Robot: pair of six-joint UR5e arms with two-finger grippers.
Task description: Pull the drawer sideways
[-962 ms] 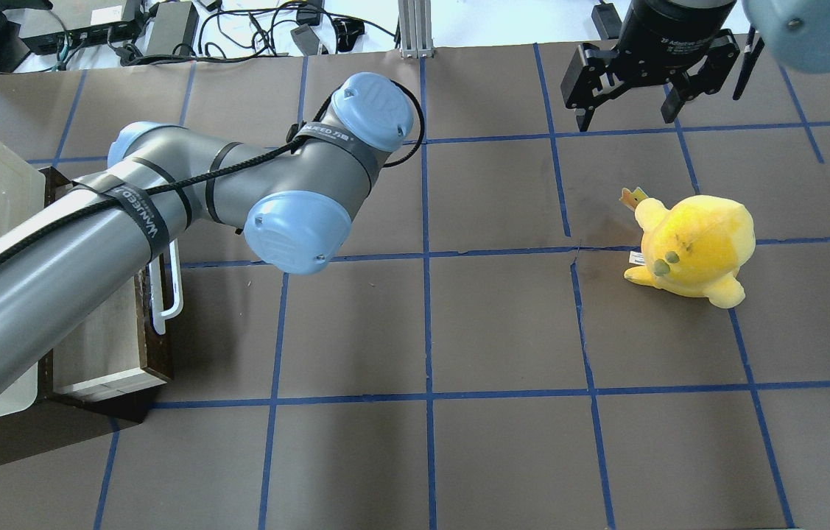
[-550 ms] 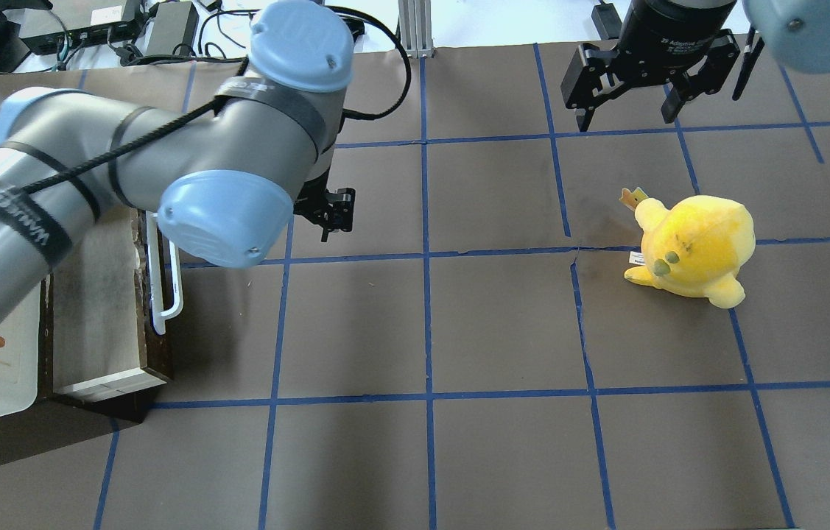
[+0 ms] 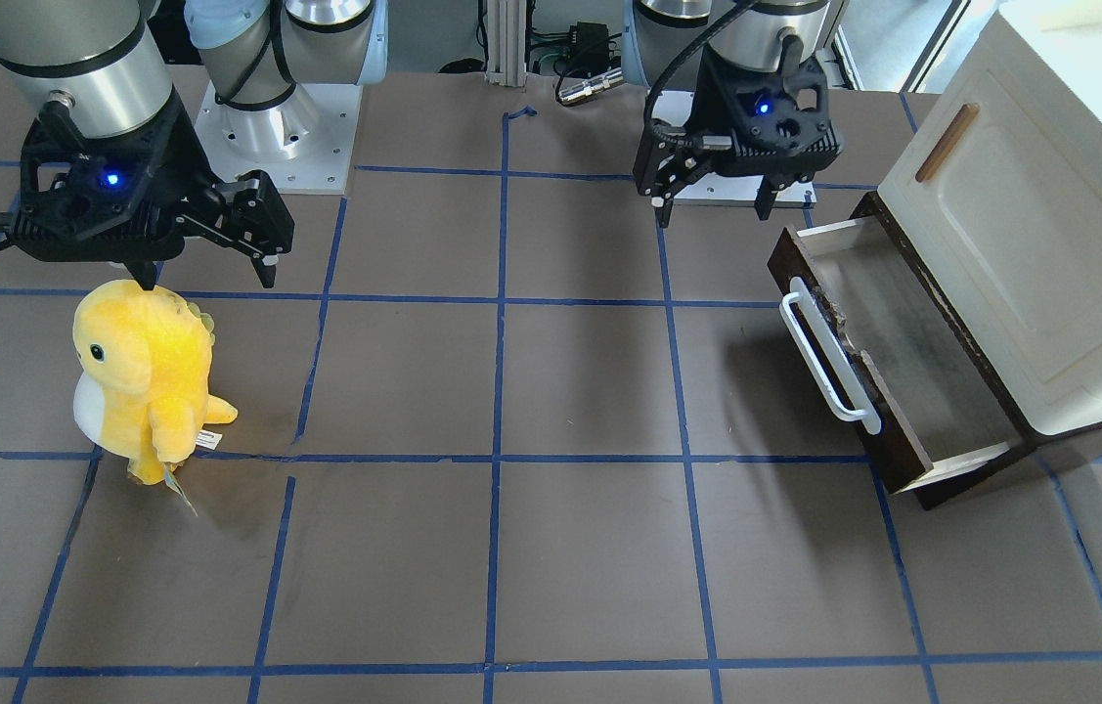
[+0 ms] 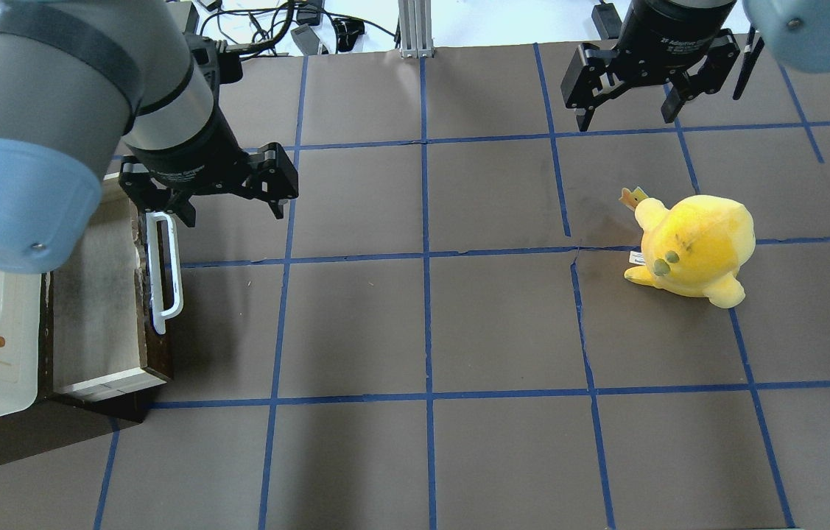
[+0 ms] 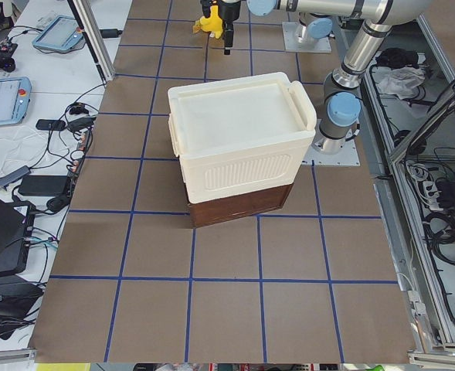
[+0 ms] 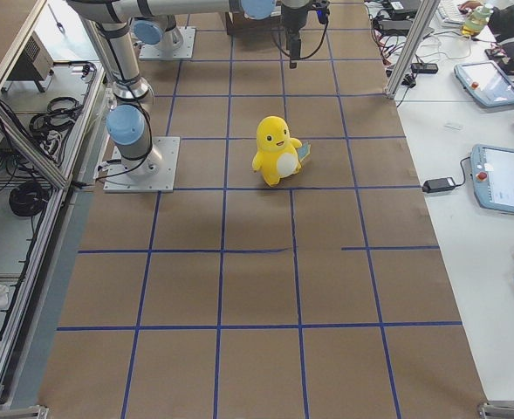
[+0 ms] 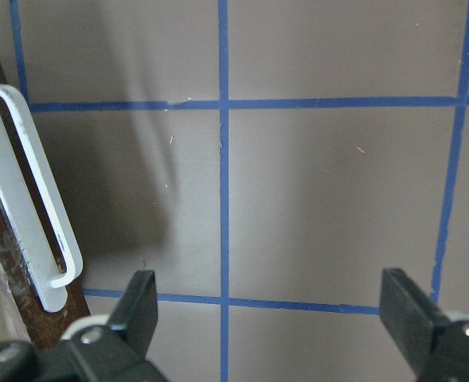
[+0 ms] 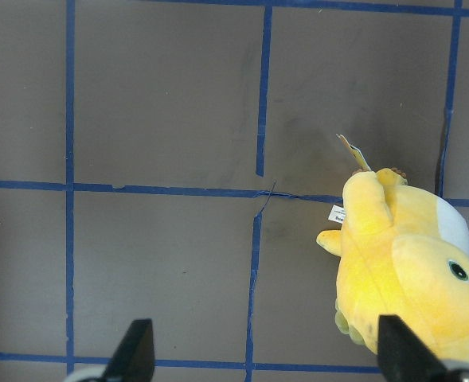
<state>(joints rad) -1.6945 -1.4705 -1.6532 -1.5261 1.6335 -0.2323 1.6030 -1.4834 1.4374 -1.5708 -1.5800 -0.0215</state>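
The dark brown drawer (image 4: 94, 294) stands pulled out of the cabinet's base at the table's left; it also shows in the front-facing view (image 3: 912, 362). Its grey-brown inside is bare. Its white bar handle (image 4: 164, 272) runs along the front and also shows in the left wrist view (image 7: 31, 199). My left gripper (image 4: 230, 210) points down, open and empty, just beyond the handle's far end, apart from it (image 3: 712, 210) (image 7: 270, 318). My right gripper (image 4: 626, 114) is open and empty at the far right (image 3: 208, 279) (image 8: 266, 358).
A cream cabinet (image 3: 1030, 244) with a small wooden handle (image 3: 947, 142) sits over the drawer's rear (image 5: 242, 147). A yellow plush toy (image 4: 691, 246) stands on the right of the table, below my right gripper (image 8: 409, 278). The brown table has blue tape lines (image 4: 426, 254).
My left arm has lifted and swung back from low across the drawer; its gripper now points down past the handle's far end. The drawer, the plush and my right arm have not moved.
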